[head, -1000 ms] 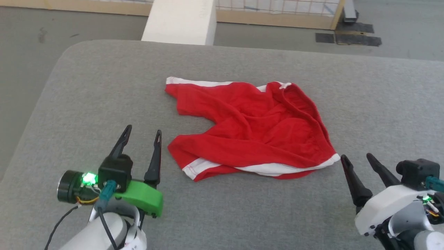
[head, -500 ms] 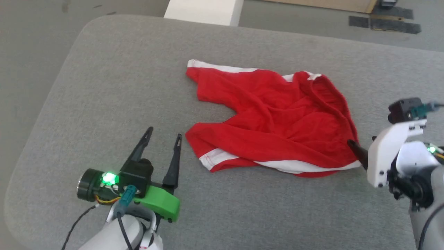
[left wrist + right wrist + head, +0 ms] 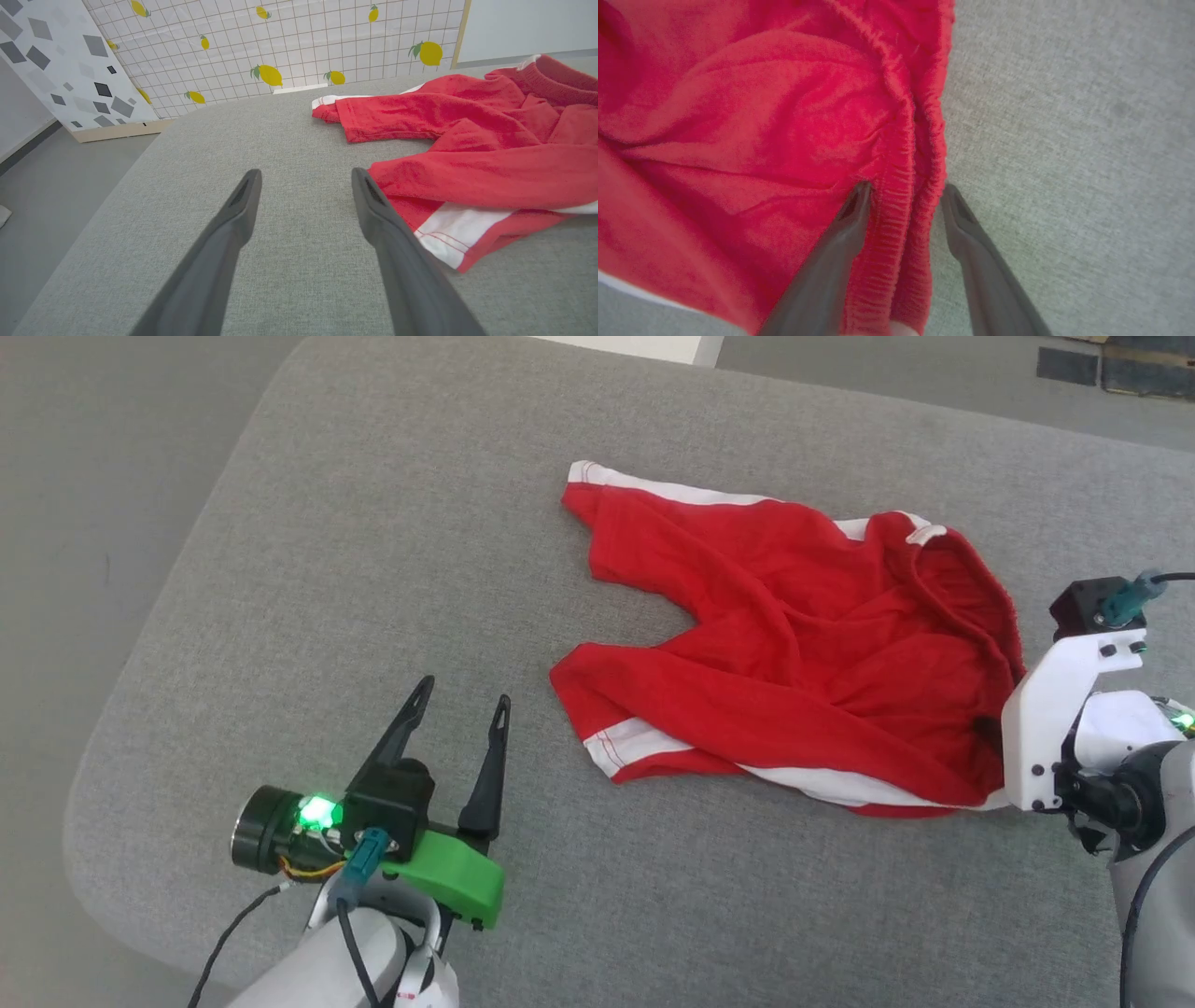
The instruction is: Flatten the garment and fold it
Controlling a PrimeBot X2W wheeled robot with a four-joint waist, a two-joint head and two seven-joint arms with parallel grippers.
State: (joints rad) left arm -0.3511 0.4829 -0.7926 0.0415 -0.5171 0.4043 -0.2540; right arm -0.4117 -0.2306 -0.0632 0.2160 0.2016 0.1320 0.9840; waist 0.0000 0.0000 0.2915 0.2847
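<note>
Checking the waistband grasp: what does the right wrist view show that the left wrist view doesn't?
Right wrist view: the right gripper close up, jaws apart, one on either side of the gathered waistband. Left wrist view: the open left gripper over bare grey surface beside the white hem trim, plus a lemon-print panel. Both: the red shorts on the grey surface.
</note>
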